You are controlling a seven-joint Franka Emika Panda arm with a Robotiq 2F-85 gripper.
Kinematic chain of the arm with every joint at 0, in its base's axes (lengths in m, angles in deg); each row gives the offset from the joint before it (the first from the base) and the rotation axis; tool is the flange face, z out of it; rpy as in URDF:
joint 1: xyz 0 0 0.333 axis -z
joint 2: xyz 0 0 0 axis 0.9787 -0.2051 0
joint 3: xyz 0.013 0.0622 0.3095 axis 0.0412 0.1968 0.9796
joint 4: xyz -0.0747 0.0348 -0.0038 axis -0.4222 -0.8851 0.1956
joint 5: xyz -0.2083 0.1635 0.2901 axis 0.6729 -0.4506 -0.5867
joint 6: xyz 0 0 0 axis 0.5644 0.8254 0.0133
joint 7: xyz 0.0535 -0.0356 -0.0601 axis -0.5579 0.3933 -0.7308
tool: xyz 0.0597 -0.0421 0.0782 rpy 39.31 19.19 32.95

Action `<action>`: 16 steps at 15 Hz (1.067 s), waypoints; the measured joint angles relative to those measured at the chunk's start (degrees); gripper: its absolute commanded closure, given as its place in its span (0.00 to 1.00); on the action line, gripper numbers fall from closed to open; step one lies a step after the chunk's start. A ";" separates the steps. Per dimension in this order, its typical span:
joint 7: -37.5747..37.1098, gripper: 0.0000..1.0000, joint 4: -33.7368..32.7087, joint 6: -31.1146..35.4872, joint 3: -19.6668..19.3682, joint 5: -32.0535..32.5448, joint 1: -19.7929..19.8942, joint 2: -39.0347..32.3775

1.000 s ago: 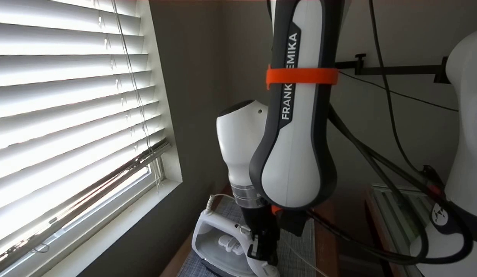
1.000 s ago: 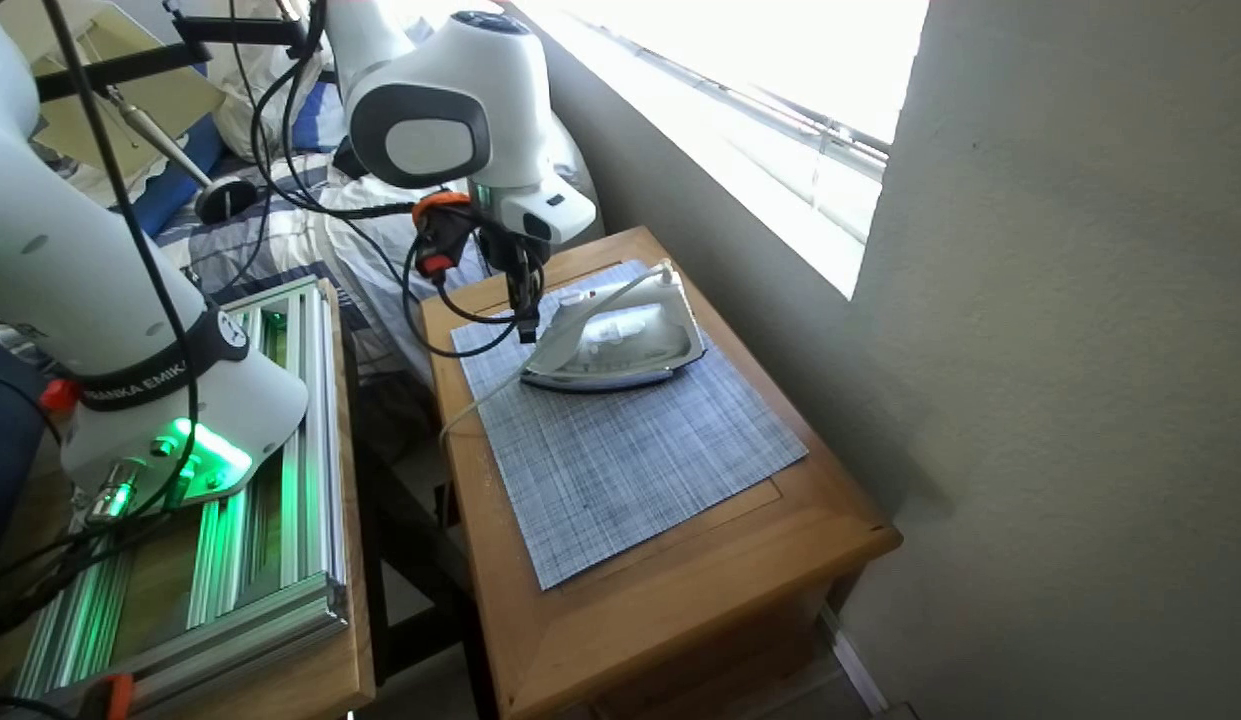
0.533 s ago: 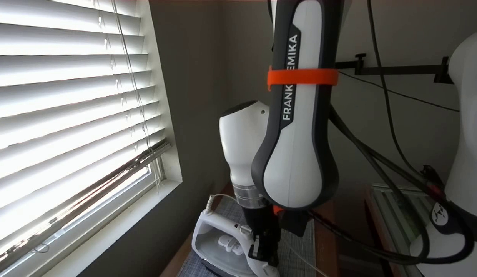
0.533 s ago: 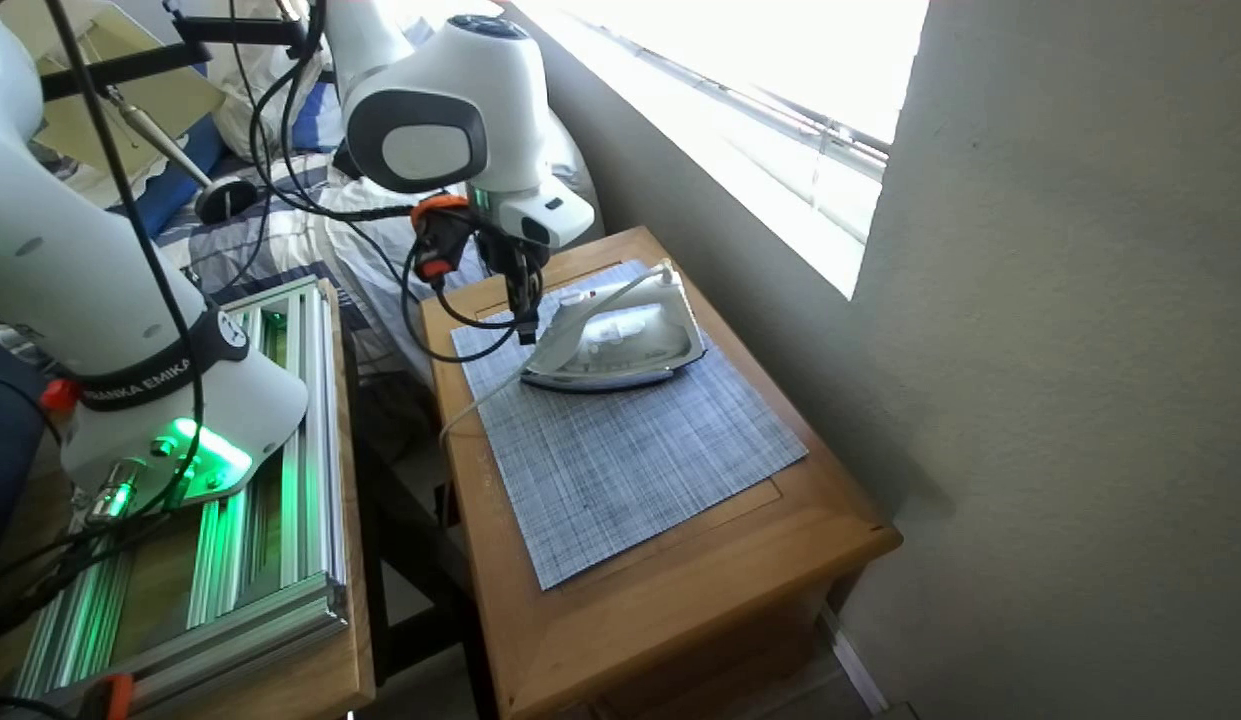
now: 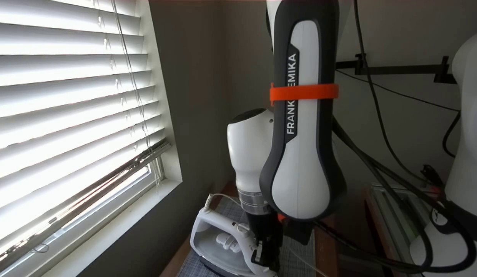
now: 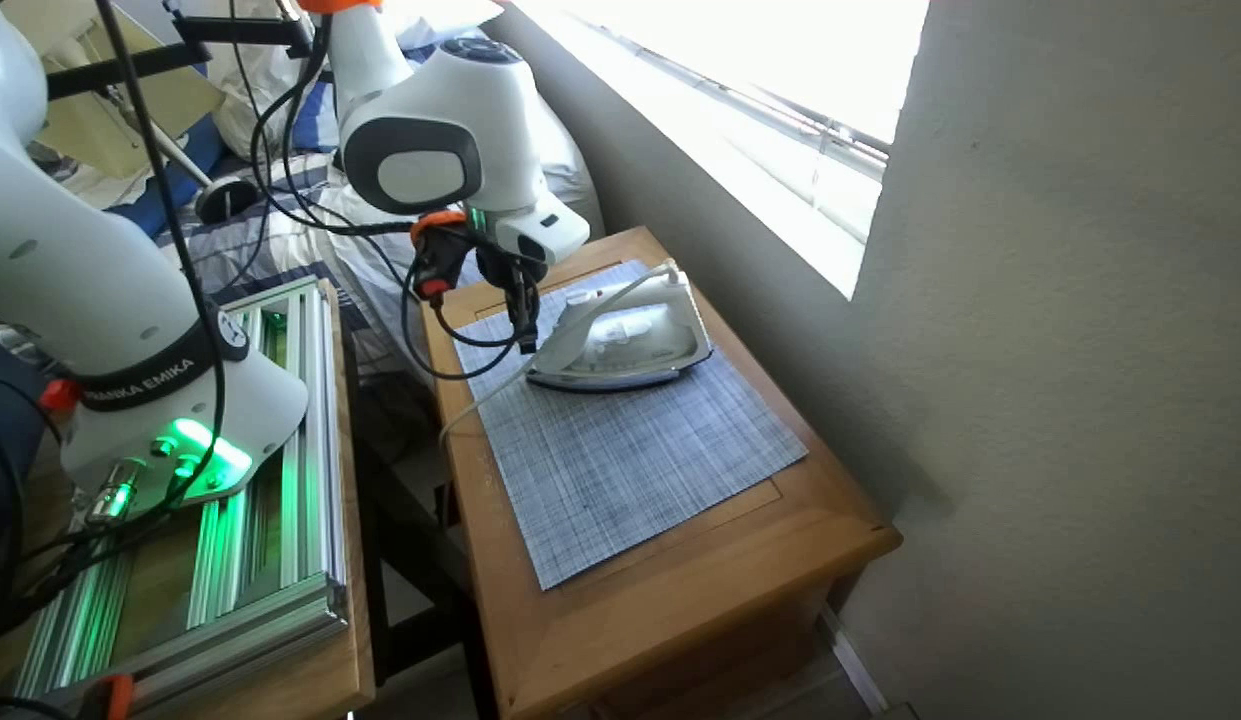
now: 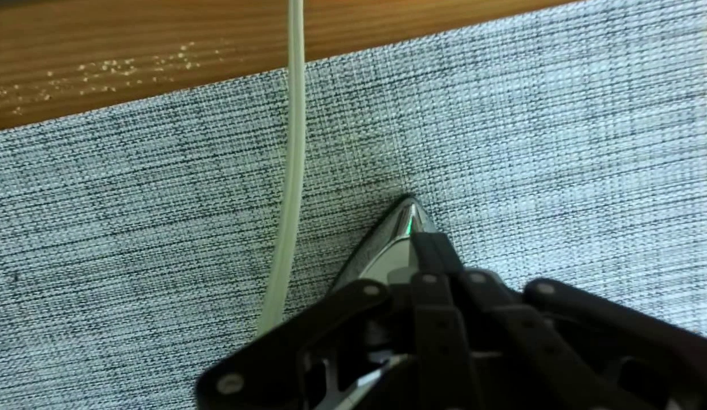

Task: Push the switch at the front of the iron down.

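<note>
The iron (image 6: 630, 340) is resting on its soleplate, the grey mat (image 6: 660, 470) lying under it. The gripper (image 7: 437, 242) is pointing down over the iron's nose (image 7: 407, 219); touching or just above, can't tell. Jaws: fully together, the 2 fingers (image 7: 426, 253) sitting side by side, no gap showing, gripping nothing visible. Likely lining up for the push; whether the switch is down, not showing.

Risks:
1: missing the switch. The fingers are covering part of the iron's front in the wrist view and I'm not making the switch out clearly anywhere, so a small aim error could be putting the tips on the iron's sloping shell and skidding off.
2: iron sliding. Nothing visible is bracing it from behind, so a push angling toward the iron's heel could be shoving it along the mat, or the mat with it.
3: snagging. The pale cord (image 7: 293, 154) is running beside the iron's nose and a black cable loop (image 6: 450, 377) is hanging off my wrist; sideways travel could be catching either.
4: over-pressing. Too much downforce could be cracking a small plastic part on the iron.
</note>
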 measured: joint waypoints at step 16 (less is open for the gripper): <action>2.16 0.20 -0.65 0.94 0.83 0.04 1.53 0.00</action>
